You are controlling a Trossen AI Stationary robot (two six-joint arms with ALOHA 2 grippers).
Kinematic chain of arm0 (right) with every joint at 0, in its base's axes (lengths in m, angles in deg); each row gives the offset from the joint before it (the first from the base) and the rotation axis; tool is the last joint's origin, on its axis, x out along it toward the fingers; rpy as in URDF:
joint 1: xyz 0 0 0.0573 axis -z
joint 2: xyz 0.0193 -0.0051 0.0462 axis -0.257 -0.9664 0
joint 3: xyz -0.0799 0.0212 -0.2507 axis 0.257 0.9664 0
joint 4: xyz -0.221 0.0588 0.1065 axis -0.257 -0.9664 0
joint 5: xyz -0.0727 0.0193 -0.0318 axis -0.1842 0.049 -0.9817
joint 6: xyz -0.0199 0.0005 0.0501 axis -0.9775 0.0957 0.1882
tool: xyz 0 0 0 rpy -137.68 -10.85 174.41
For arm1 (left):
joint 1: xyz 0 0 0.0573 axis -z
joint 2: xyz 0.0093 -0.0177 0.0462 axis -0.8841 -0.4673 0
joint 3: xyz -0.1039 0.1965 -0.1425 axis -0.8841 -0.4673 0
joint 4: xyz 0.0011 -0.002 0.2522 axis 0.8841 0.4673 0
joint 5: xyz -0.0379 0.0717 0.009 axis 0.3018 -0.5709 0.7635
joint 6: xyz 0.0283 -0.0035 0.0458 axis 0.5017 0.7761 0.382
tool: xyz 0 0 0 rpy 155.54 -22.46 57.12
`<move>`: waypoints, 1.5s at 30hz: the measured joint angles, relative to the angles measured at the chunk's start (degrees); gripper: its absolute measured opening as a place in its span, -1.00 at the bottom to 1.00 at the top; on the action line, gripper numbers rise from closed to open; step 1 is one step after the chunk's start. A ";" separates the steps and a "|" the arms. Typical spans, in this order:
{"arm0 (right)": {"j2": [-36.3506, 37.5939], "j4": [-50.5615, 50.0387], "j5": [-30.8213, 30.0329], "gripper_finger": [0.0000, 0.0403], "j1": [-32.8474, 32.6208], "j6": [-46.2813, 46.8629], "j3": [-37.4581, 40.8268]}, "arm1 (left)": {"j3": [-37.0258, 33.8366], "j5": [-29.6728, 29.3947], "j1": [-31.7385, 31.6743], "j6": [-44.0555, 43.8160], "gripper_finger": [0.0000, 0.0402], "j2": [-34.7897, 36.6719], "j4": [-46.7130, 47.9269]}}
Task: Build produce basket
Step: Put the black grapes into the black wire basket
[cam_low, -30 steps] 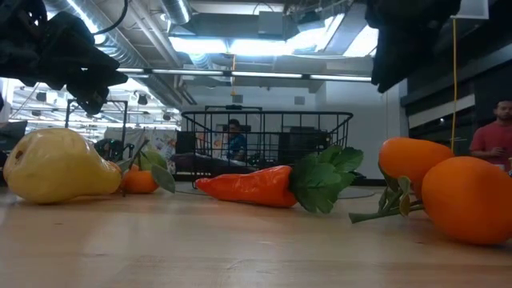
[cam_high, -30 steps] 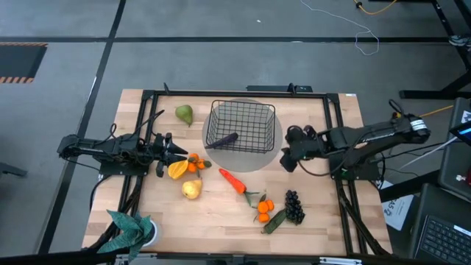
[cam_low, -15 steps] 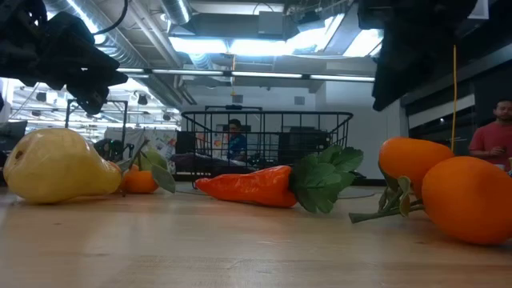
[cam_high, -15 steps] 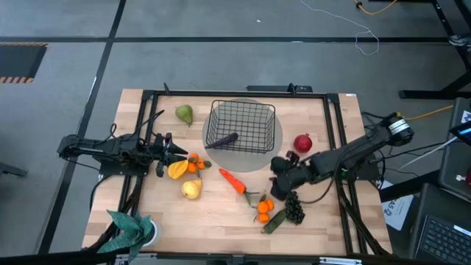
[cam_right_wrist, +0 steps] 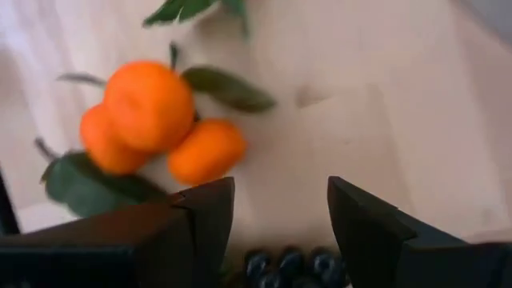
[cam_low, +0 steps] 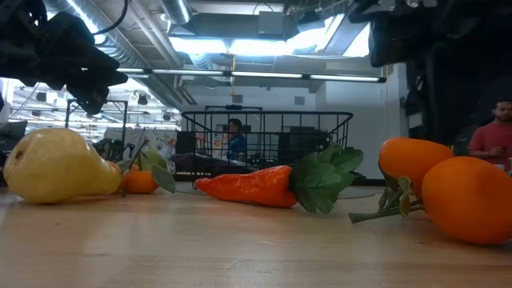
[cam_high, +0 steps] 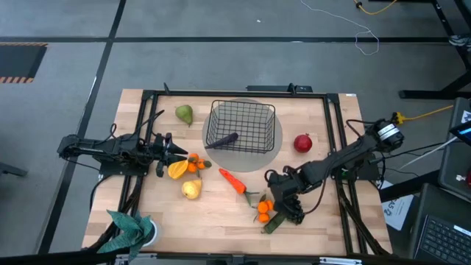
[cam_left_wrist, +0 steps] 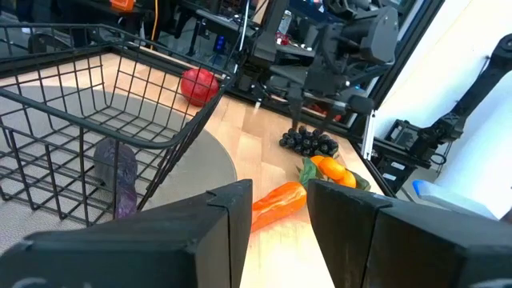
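The black wire basket (cam_high: 241,126) stands at the table's far middle with a dark purple vegetable (cam_high: 224,139) lying in it. My right gripper (cam_high: 287,202) is open and empty above the dark grapes (cam_right_wrist: 292,262), beside the small oranges (cam_right_wrist: 152,112) and the dark green vegetable (cam_high: 271,222). My left gripper (cam_high: 166,152) is open and empty at the left, next to a yellow fruit (cam_high: 177,170) and small oranges (cam_high: 194,163). The carrot (cam_high: 233,180), yellow pear (cam_high: 191,189), green pear (cam_high: 183,113) and red fruit (cam_high: 302,142) lie on the table.
A teal leafy plant (cam_high: 132,224) stands at the near left corner. The basket sits on a round grey mat (cam_high: 274,151). A black frame (cam_high: 335,125) runs along the table's edges. A person (cam_low: 490,136) shows in the room beyond the table.
My right gripper has gone from beside the basket's right side toward the table's near edge and down, and now hangs over the grapes and oranges. The red fruit now shows where the gripper had been.
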 joint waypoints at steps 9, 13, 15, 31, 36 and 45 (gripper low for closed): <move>0.09 -8.06 3.09 -0.05 -3.25 15.24 0.00 | 0.00 0.00 0.01 0.00 -0.45 -0.01 0.00; 0.09 -13.32 3.57 -0.05 -3.89 26.48 0.00 | 0.00 0.00 0.01 0.00 -0.45 0.01 0.02; 0.09 -16.74 3.54 -0.05 -3.89 29.60 0.00 | 0.00 0.00 0.01 0.00 -0.45 -0.01 0.02; 0.13 -18.88 -0.76 -0.05 -6.28 35.93 0.01 | 0.02 0.00 -0.01 0.00 -0.45 -0.01 0.02; -0.01 -17.91 -3.71 -0.05 -6.82 35.81 0.01 | 0.02 0.00 -0.01 0.00 -0.45 -0.01 0.02; -0.24 -17.18 -6.35 -0.05 -6.85 35.83 0.00 | 0.02 0.00 0.00 0.00 -0.45 -0.01 0.02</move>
